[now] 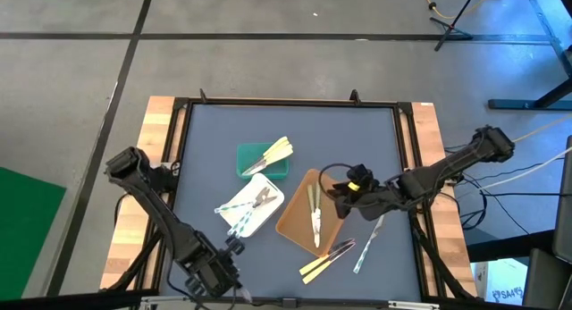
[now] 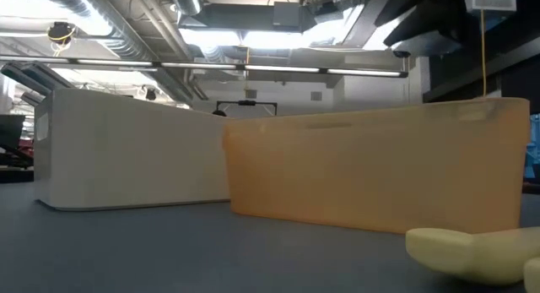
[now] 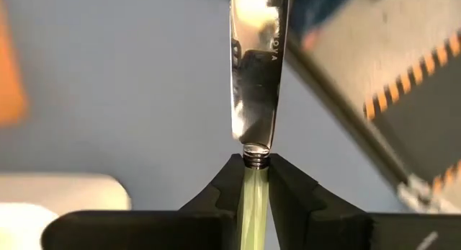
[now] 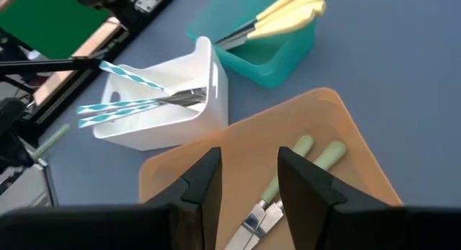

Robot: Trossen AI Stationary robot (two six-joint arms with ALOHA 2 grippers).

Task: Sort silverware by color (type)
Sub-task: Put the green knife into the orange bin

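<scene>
My left gripper [image 1: 234,288] is at the table's near edge, left of centre, shut on a green-handled knife [image 3: 256,70] with a shiny blade. My right gripper [image 4: 248,179] hovers open and empty over the brown tray [image 1: 295,222]. That tray holds two more green-handled knives [image 4: 317,153], lying flat. The white tray [image 1: 255,207] holds blue-striped utensils [image 4: 119,109]. Yellow-handled utensils [image 1: 273,154] lean on the rim of the green tray [image 1: 262,163]. Loose yellow utensils [image 1: 322,261] and a pale one [image 1: 368,243] lie on the mat. My left gripper pinches the knife between its two fingers on the pale green handle [image 3: 252,196], right where it meets the metal collar of the blade. The fingers lie along the knife. The blade [image 3: 256,70] sticks straight out past the fingertips.
The three trays sit close together at the middle of the grey mat [image 1: 214,131]. The low view shows the brown tray's wall [image 2: 371,175], the white tray [image 2: 126,149] and a yellow handle [image 2: 472,246] up close. A black frame and wooden edges border the mat, with open mat at the far side.
</scene>
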